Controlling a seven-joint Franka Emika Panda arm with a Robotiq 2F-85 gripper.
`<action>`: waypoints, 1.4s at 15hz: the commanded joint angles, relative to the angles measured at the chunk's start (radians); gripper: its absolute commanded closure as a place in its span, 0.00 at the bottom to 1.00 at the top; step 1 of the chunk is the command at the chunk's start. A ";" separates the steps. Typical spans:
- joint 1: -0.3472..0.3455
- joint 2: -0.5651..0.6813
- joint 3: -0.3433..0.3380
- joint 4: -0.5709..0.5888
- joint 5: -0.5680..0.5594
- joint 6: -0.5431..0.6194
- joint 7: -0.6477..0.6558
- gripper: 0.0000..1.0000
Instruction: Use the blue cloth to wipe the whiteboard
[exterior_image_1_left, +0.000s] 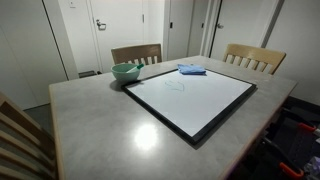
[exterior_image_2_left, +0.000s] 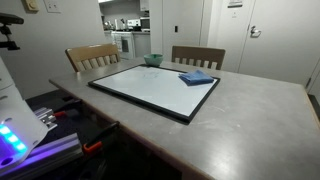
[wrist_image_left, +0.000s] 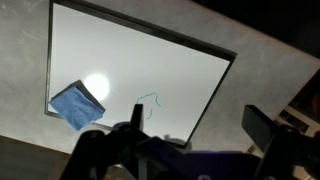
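You've got a grey table (exterior_image_1_left: 100, 130) with the whiteboard (exterior_image_1_left: 190, 98) lying flat on it. A green bowl (exterior_image_1_left: 126, 72) stands just beside one board corner, and the cloth (exterior_image_1_left: 192, 69) overlaps another corner.

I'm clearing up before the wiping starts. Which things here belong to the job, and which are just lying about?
For the job:
- blue cloth, lying on the board near one corner
- whiteboard, with a faint scribble on it

Just lying about:
- green bowl, beside the board's corner
- wooden chairs around the table
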 joint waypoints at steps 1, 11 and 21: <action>0.034 0.103 -0.063 0.047 -0.046 -0.001 -0.137 0.00; 0.036 0.271 -0.109 0.102 -0.119 0.039 -0.349 0.00; 0.003 0.331 -0.145 0.083 -0.116 0.091 -0.368 0.00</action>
